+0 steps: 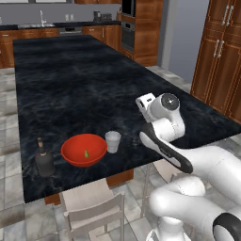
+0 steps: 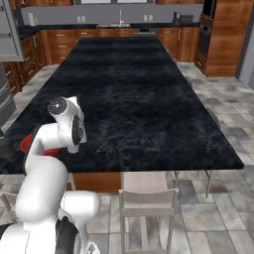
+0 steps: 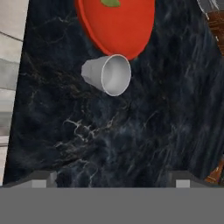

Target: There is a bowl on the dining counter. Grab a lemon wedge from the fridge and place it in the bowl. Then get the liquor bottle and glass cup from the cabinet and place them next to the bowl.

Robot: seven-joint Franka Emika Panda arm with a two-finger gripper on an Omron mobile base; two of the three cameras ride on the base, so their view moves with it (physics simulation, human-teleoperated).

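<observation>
The red bowl (image 1: 77,150) stands near the front edge of the black dining counter (image 1: 84,80) with the yellowish-green lemon wedge (image 1: 86,153) in it. The pale glass cup (image 1: 113,141) stands upright just right of the bowl, and the dark liquor bottle (image 1: 44,161) stands to its left. In the hand view my gripper (image 3: 113,179) is open above the counter with nothing between its fingertips (image 3: 43,177). There the cup (image 3: 109,74) lies ahead, apart from the fingers, beside the bowl (image 3: 118,30). In the right base view the arm hides most of the bowl (image 2: 26,143).
Brown wooden cabinets (image 1: 221,56) with grey bar handles stand to the right of the counter. Chairs (image 1: 92,209) are tucked under the counter's front edge. A second chair (image 2: 146,198) shows in the right base view. Grey fridge panels (image 2: 6,99) are at the left.
</observation>
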